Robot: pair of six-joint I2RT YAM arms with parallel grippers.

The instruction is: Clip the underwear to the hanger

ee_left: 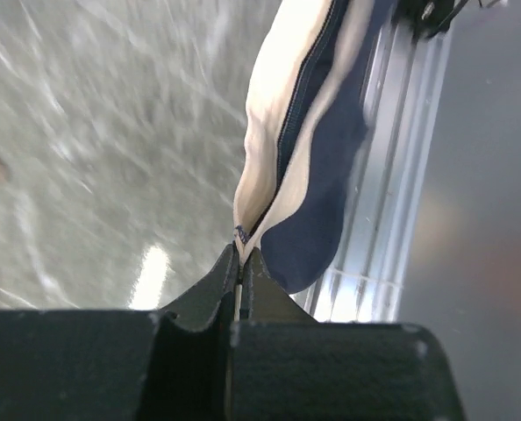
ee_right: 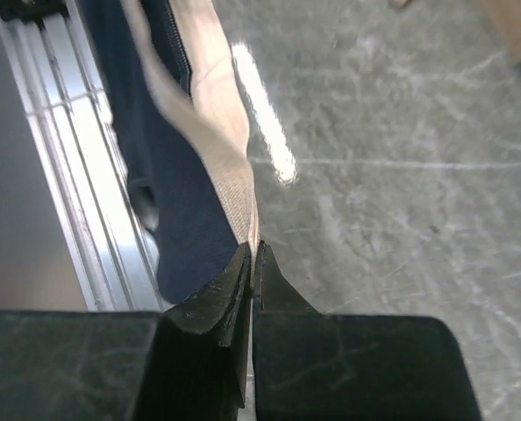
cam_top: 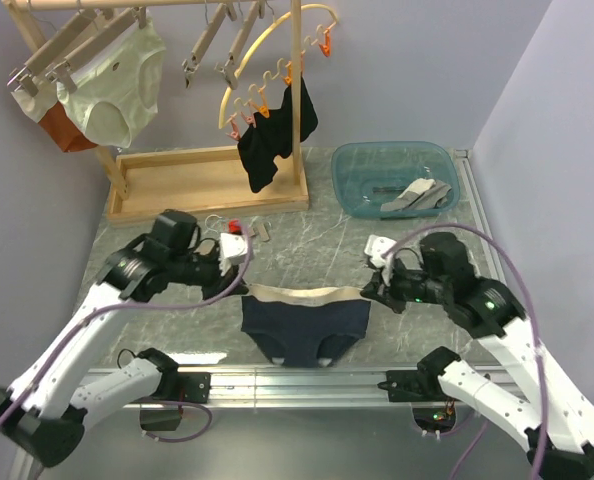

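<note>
The navy underwear hangs spread by its beige waistband over the near edge of the marble-patterned table, beside the aluminium rail. The left gripper is clenched on one waistband corner and the right gripper is pinched tight on the other. Farther back stand a blue tub and a wooden rack carrying wooden clip hangers and cream-white briefs.

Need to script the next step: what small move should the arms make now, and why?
Probably lay the navy briefs down on the table with both arms together, waistband taut: the left gripper and right gripper each pinch a waistband corner, and it isn't clipped yet.
</note>
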